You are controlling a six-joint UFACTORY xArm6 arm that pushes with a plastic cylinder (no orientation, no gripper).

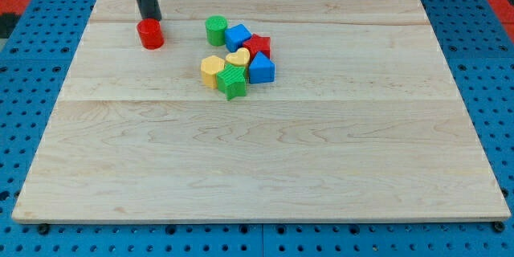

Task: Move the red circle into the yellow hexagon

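No lettering, label, brand, number or sign readable anywhere: none on the wooden board (265, 161), none on the coloured blocks, none on the dark rod, none on the blue perforated surface (32, 72) around the board.

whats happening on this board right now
A single arm ending in a dark rod is working on a wooden board. My tip sits at the top edge of the red circle, apparently touching it, near the view's upper left. The other blocks are clustered to the view's right of it: the yellow hexagon, a green cylinder, two blue blocks, a red star, a yellow heart and a green star. The red circle is still apart from the yellow hexagon.
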